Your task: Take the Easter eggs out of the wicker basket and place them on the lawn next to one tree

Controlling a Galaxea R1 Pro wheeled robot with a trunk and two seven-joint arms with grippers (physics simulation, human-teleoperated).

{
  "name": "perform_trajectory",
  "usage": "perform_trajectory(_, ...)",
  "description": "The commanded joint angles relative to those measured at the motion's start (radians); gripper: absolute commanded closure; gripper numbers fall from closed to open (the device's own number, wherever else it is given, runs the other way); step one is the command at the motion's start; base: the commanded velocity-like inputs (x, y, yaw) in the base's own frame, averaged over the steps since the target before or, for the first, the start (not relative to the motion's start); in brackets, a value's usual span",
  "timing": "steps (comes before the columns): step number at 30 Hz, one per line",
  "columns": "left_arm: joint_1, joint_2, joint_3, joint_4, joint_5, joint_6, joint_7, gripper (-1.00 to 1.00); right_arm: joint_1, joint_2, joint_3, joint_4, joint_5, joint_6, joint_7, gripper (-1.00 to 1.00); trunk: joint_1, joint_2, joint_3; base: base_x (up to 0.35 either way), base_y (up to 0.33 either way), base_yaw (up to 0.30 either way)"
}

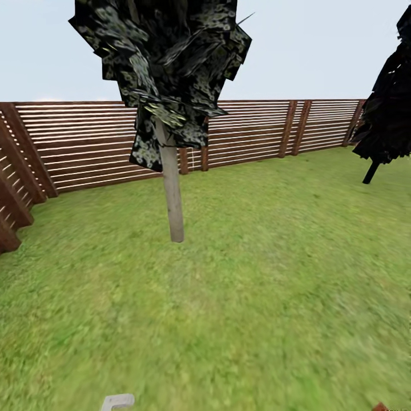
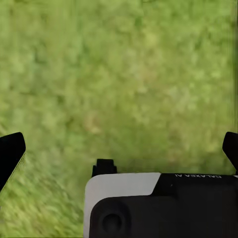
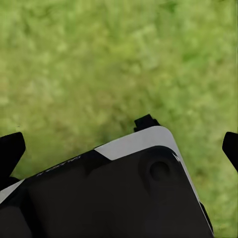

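Facing tree on lawn, slat fence behind, both grippers seemingly wide open, empty.

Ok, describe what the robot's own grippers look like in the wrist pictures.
Both look alike. The left gripper has black fingers with a thin pale edge, spread wide, and a white and black housing with faint light lettering. The right gripper has the same black fingers, a white panel, a black casing with a round recess and faint lettering.
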Motion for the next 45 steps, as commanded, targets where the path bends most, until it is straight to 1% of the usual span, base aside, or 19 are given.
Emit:
perform_trajectory(1,-0.001,0.0,0.008,0.001,-0.001,-0.002,-0.005,-1.0,-0.001,0.001,-0.005,-0.002,-0.002,0.004,-0.002,-1.0,0.001,-0.002,-0.002,0.325,0.014,-0.278)
perform_trajectory(21,-0.001,0.0,0.008,0.001,-0.001,-0.002,-0.005,-1.0,0.0,0.001,-0.005,-0.002,-0.002,0.004,-0.003,-1.0,0.001,-0.002,-0.002,0.325,0.005,-0.278)
perform_trajectory(45,-0.001,-0.001,0.008,0.001,-0.001,-0.002,-0.005,-1.0,0.0,0.001,-0.005,-0.002,-0.002,0.003,-0.003,-1.0,0.001,-0.002,-0.008,0.325,0.09,-0.278)
